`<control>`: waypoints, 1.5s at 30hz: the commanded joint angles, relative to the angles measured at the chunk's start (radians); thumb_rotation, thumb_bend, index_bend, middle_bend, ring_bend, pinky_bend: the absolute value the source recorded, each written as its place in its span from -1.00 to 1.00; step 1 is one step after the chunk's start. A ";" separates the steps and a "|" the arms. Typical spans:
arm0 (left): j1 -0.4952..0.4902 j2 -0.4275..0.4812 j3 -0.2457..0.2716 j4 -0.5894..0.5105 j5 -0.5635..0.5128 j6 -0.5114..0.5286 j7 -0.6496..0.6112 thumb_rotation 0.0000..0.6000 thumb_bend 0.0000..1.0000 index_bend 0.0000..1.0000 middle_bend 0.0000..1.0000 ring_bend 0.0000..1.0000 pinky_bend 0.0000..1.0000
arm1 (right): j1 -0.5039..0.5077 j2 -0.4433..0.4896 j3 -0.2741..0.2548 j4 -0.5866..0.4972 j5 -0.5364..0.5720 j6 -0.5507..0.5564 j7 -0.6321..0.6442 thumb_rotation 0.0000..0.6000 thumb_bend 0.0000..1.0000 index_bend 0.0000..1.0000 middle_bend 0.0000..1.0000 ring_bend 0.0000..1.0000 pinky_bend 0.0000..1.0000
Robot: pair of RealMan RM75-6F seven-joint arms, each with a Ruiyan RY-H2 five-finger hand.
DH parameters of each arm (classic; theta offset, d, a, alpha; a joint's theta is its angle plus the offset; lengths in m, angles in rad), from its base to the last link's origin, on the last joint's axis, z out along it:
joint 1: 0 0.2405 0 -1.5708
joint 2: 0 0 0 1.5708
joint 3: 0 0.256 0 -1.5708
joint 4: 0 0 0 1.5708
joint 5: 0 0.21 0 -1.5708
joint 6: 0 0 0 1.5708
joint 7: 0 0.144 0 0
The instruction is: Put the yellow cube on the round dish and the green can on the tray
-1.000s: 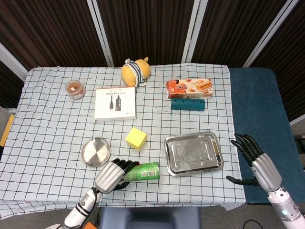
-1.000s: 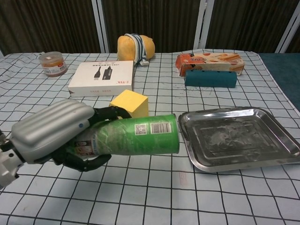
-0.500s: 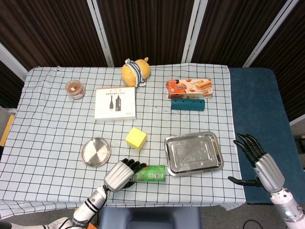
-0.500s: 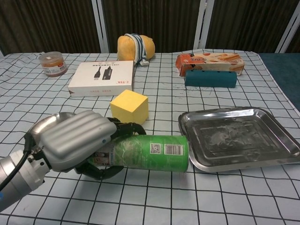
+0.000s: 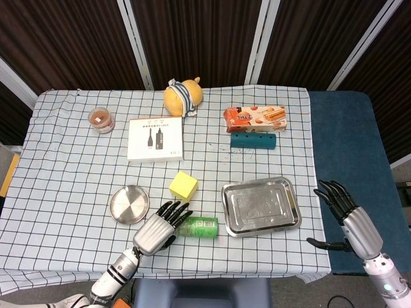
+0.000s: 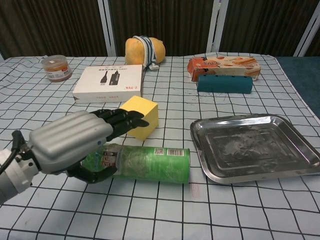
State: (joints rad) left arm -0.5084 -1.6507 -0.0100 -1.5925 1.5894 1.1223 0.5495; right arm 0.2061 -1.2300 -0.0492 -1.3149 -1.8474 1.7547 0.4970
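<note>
- the green can (image 6: 150, 163) is seen lying on its side on the checkered surface (image 5: 64, 173), just left of the tray (image 5: 261, 206) and apart from its rim.
- the left hand (image 6: 75, 142) is placed over the can's left end, fingers (image 6: 122, 119) stretched out flat above it and the thumb curled beneath; the can is touched but whether it is gripped cannot be told.
- the yellow cube (image 5: 183, 185) is found on the surface just behind the can, between the round dish (image 5: 129, 204) and the tray, touching neither.
- the round dish is seen to the left of the cube, near the left hand.
- the right hand (image 5: 347, 215) is held off the surface's right edge, well apart from the tray, with fingers spread and nothing in them.
- further back, a white box (image 5: 155, 138), a small jar (image 5: 101, 119), a yellow plush toy (image 5: 183, 96), a snack packet (image 5: 254, 117) and a teal block (image 5: 252, 140) are laid out; the teal block lies just in front of the packet.
</note>
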 commanded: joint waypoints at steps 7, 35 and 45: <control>-0.034 0.066 -0.105 -0.081 -0.013 0.051 -0.048 1.00 -0.22 -1.00 -1.00 -1.00 -0.75 | -0.002 0.000 -0.008 -0.001 -0.014 0.005 0.003 1.00 -0.92 -1.00 -1.00 -1.00 -1.00; -0.313 -0.165 -0.241 0.199 -0.309 -0.221 0.012 1.00 -0.24 -1.00 -1.00 -1.00 -0.75 | 0.003 0.052 -0.040 -0.054 -0.017 -0.078 -0.054 1.00 -0.92 -1.00 -1.00 -1.00 -1.00; -0.367 -0.206 -0.252 0.305 -0.386 -0.259 0.008 1.00 -0.24 -1.00 -1.00 -1.00 -0.75 | 0.006 0.057 -0.041 -0.057 -0.017 -0.086 -0.046 1.00 -0.92 -1.00 -1.00 -1.00 -1.00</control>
State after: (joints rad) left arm -0.8696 -1.8523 -0.2583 -1.2946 1.2106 0.8667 0.5597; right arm 0.2124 -1.1734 -0.0900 -1.3718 -1.8647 1.6690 0.4509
